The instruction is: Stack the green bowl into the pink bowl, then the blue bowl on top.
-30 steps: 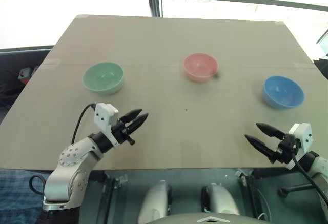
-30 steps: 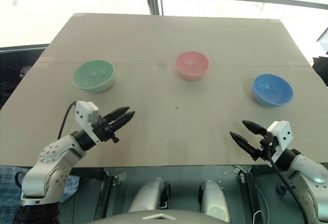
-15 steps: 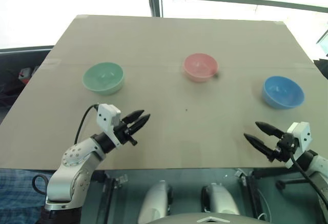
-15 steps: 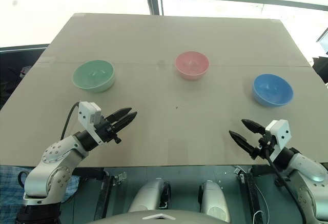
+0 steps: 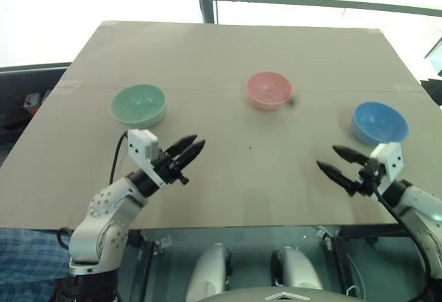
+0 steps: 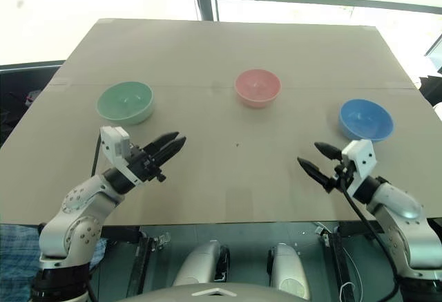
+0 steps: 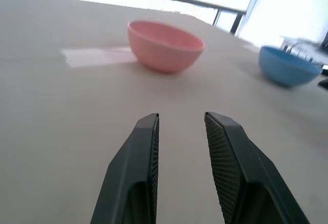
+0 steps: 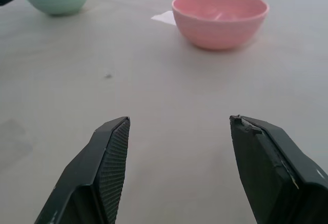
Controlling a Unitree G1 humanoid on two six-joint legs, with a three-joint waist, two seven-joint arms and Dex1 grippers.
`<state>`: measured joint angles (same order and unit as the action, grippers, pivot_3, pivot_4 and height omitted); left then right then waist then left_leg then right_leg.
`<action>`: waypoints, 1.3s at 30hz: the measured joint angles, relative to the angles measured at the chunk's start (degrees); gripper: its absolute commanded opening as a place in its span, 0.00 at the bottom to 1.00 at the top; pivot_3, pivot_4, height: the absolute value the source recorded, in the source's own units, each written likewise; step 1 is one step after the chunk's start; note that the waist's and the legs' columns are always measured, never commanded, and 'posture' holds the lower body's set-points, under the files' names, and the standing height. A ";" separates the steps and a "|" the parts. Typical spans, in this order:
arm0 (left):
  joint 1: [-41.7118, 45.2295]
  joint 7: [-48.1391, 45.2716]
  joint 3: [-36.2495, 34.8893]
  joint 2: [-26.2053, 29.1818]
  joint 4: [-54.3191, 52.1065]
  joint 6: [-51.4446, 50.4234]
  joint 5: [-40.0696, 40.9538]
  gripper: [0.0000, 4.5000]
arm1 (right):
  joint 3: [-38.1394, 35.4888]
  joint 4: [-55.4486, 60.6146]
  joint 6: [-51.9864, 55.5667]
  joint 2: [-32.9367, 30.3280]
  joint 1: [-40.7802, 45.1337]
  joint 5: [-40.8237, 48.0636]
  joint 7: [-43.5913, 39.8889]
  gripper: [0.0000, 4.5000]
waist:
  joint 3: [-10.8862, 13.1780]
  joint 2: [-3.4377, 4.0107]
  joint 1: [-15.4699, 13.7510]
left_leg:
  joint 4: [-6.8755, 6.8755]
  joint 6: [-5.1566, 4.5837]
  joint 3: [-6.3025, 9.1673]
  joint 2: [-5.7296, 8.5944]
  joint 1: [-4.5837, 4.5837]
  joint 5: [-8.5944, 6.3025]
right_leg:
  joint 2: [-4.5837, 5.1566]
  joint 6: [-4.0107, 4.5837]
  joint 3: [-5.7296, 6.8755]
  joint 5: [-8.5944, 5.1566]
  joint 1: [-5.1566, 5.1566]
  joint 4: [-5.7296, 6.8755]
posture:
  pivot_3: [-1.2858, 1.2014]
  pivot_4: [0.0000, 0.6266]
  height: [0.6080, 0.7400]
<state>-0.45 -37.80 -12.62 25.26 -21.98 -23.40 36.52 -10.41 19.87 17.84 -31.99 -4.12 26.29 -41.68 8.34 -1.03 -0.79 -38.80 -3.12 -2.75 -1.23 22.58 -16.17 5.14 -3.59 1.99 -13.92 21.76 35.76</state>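
Tan tabletop [image 5: 228,60] from the head camera: the green bowl [image 5: 139,104] sat left, the pink bowl [image 5: 269,90] centre, the blue bowl [image 5: 380,122] right, all well apart. The left gripper [image 5: 191,147] and right gripper [image 5: 333,159] hovered empty, fingers parted. Left wrist camera: narrow gap, pink and blue bowls ahead. Right wrist camera: wide gap, pink and green bowls ahead.

Scene brightly lit from beyond the far edge of the table [image 5: 228,53], where the windows are blown out to white. Tabletop evenly lit, no glare. The pink bowl [image 5: 269,90] casts a small dark shadow toward its right. In the left wrist view the blue bowl [image 7: 288,66] and far background are soft and overexposed; near fingers sharp
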 measured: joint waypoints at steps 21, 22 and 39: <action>-5.92 -3.32 -2.73 -0.42 -5.28 2.43 8.35 0.33 | 33.76 -43.79 2.59 9.33 56.71 -29.98 1.11 0.73 | 0.08 0.08 1.14 | 0.08 0.01 -0.04 0.10 0.26 0.02 | -0.15 -0.23 0.22 0.12 0.16 -0.01 | 0.52 0.24 1.00; -6.91 -3.35 -2.80 -0.42 -6.06 2.89 8.32 0.33 | 34.55 -48.47 1.04 10.59 58.61 -31.31 1.17 0.73 | 0.08 0.08 1.45 | 0.08 0.01 -0.07 0.09 0.25 0.02 | -0.15 -0.24 0.20 0.13 0.16 0.00 | 0.52 0.24 1.00; -12.12 -5.86 -1.83 -0.45 -10.07 7.00 7.80 0.35 | 35.29 -78.96 -14.30 20.79 71.86 -40.30 2.06 0.02 | 0.13 0.15 1.94 | 0.45 0.30 -0.06 0.00 0.20 0.19 | -0.25 -0.23 0.22 0.12 0.33 0.03 | 0.52 0.24 1.00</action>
<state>-12.56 -43.66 -14.45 24.80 -32.05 -16.40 44.32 24.88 -59.09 3.53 -11.20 67.74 -14.02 -39.62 8.47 -0.88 1.15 -38.35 -2.82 -2.82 -1.23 22.79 -15.98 4.89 -3.81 2.21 -13.80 22.09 35.79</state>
